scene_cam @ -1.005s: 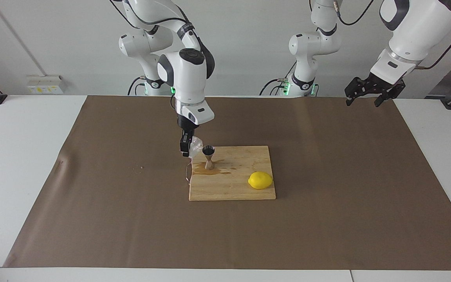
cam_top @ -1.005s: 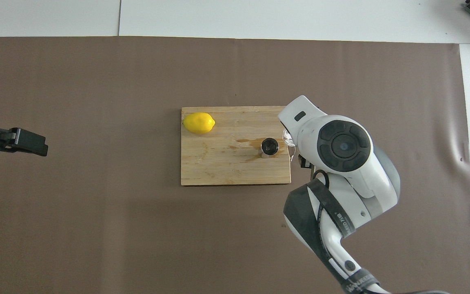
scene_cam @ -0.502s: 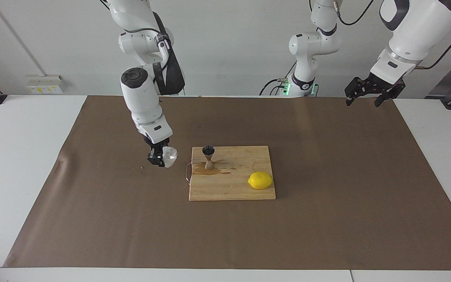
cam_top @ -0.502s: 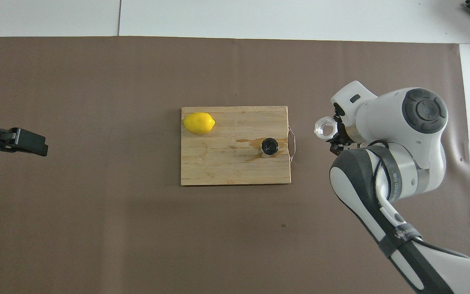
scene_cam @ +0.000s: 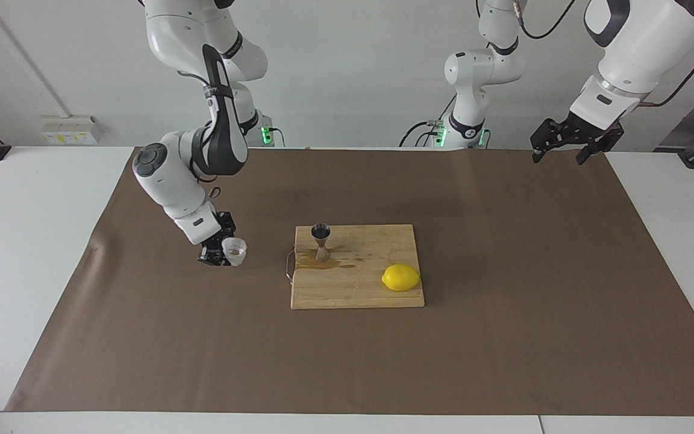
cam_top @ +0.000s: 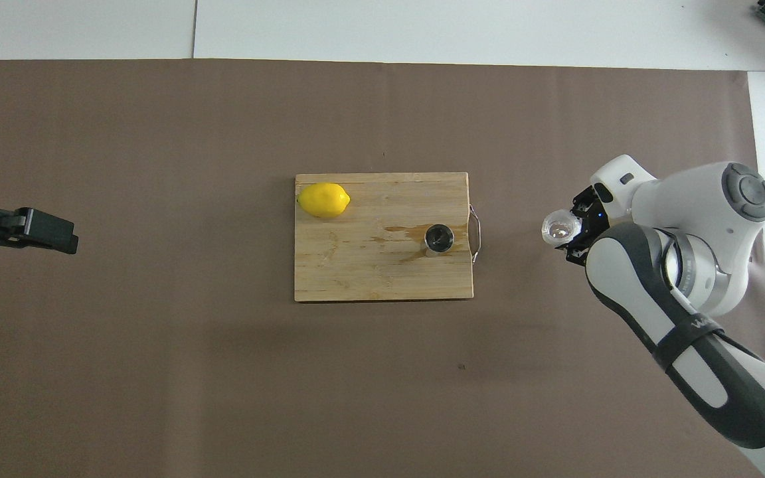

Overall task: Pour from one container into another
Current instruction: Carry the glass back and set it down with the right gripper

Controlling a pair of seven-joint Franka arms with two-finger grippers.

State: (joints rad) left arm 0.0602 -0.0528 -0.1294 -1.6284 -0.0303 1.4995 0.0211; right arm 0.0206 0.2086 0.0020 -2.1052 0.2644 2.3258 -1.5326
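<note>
Setting down the clear cup (scene_cam: 235, 250) after the pour.
The right end effector (scene_cam: 221, 253) grips the cup low over the brown paper, well apart from the jigger (scene_cam: 321, 242) on the board (scene_cam: 359, 289); lower it level, then release. The left end effector (scene_cam: 568, 144) waits, spread wide.

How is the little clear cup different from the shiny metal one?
The clear cup is see-through and squat; the jigger is shiny steel, pinched at its waist. The cup is held by the right gripper over the brown paper; the jigger stands free on the wooden board. Both are upright, mouths up.
</note>
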